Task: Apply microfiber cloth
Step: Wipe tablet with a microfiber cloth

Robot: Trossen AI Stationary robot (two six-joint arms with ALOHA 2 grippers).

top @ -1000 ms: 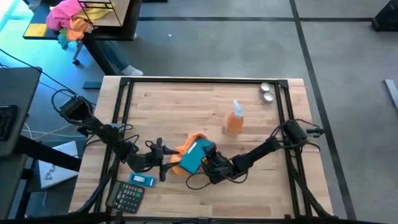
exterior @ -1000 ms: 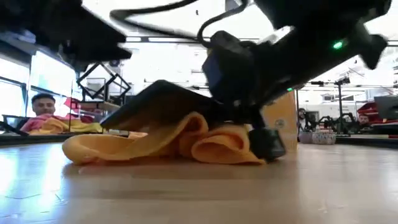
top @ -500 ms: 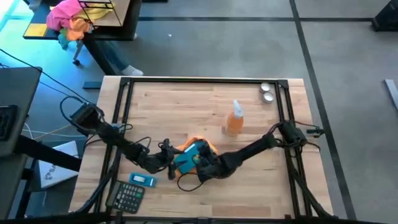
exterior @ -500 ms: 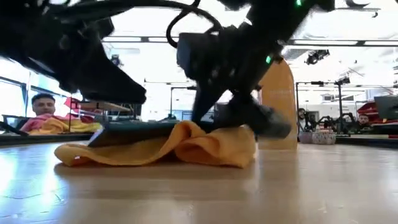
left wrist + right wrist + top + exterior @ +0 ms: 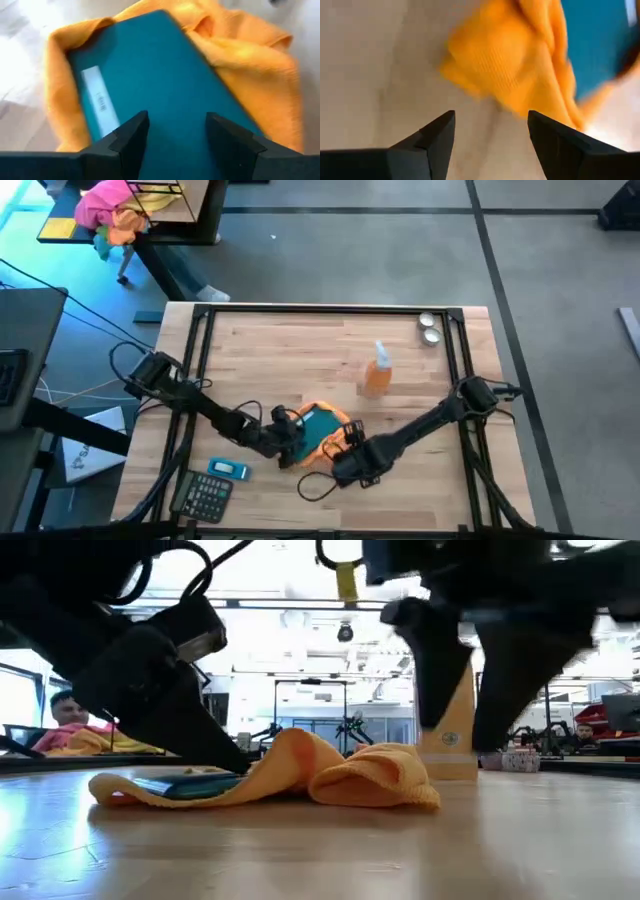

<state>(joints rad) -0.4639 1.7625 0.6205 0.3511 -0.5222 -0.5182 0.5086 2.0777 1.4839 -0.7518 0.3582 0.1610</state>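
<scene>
The orange microfiber cloth (image 5: pixel 343 432) lies bunched on the table, its folds humped up at one side (image 5: pixel 350 772). A flat teal-backed phone (image 5: pixel 320 422) rests on it, lying low in the cloth (image 5: pixel 185 783). My left gripper (image 5: pixel 288 442) is open and slants down at the phone's near-left end (image 5: pixel 160 85), one finger toward each side (image 5: pixel 175 135). My right gripper (image 5: pixel 352 463) is open too. It hangs above the table just near of the cloth (image 5: pixel 505 65), with nothing between its fingers (image 5: pixel 492 135). My left gripper has its open fingertips (image 5: pixel 132 132) low over the phone's end (image 5: pixel 150 125), slanting down from the table's left. Whether they touch the phone, I cannot tell. The phone lies flat on the cloth.
An orange spray bottle (image 5: pixel 378 375) stands behind the cloth. Two small round tins (image 5: pixel 430 328) sit at the far right. A calculator (image 5: pixel 203 495) and a small teal device (image 5: pixel 228 469) lie at the near left. A person (image 5: pixel 70 715) sits beyond the table.
A second ago the phone was tilted up over the cloth with my right gripper at it; it now lies flat and low on the cloth. My right gripper has come away from it, up and toward the near edge. My left gripper has moved right, up to the phone.
</scene>
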